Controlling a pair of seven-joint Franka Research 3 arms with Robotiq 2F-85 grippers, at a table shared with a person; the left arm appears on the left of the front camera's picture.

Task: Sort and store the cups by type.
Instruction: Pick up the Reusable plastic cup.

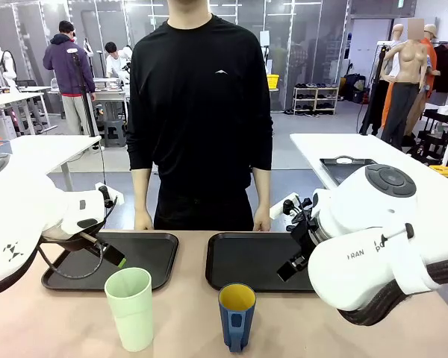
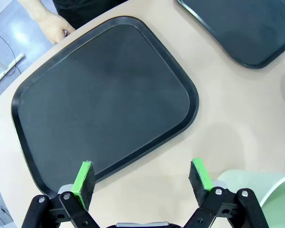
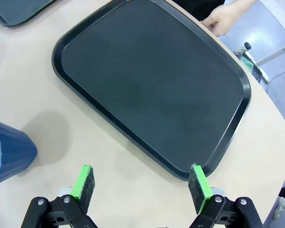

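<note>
The cups, a green tumbler (image 1: 131,307) and a blue mug (image 1: 236,316), stand on the bench (image 1: 183,324) before the left tray (image 1: 145,257) and right tray (image 1: 246,261), neither stored yet. Left jaws and right jaws gape wide, empty.

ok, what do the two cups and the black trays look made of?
Tall pale mint-green tumbler: likely plastic, matte and evenly coloured, thin rim. Short dark blue handled mug, yellow inside: plastic or glazed ceramic, can't tell; ribbed sides, soft sheen. Left flat black tray and right flat black tray: probably moulded plastic, dull satin surface, rounded raised rims.
</note>
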